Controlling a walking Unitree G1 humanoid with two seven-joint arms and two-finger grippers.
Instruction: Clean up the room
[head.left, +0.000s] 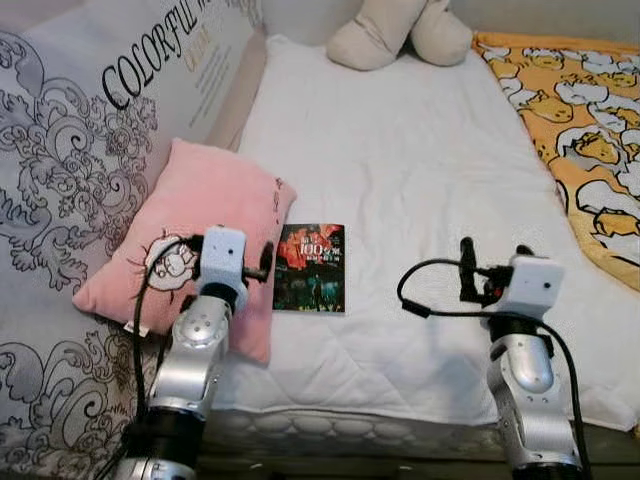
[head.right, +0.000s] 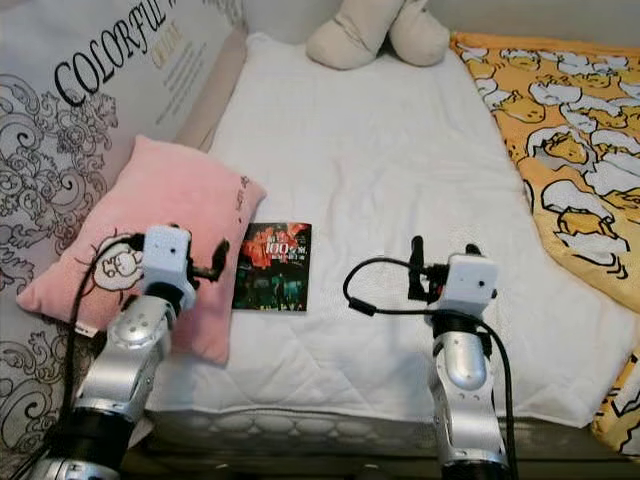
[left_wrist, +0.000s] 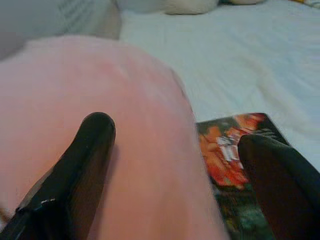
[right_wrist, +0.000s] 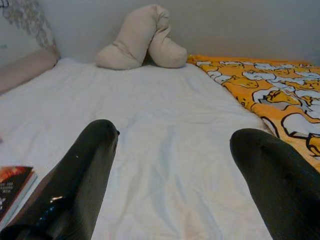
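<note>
Left gripper (left_wrist: 175, 165) wide open, empty, held over pink pillow (head.left: 190, 240) edge. Right gripper (right_wrist: 185, 180) wide open, empty, over white sheet (head.left: 420, 180). Book (head.left: 311, 267) just beside pillow. Pillow best grabbed at edge, lifted slowly.

Bed with white quilted sheet, seen from its near edge

The bed (head.left: 400, 180) carries a pink pillow (head.left: 190, 235) at its left side, leaning partly against a grey patterned cover (head.left: 70, 130) printed with large black lettering. Just beside the pillow's right edge a dark book (head.left: 310, 267) lies flat on the sheet. At the far end sits a beige plush toy (head.left: 395, 30). Along the right side spreads a yellow blanket (head.left: 580, 120) with a cartoon print
</note>
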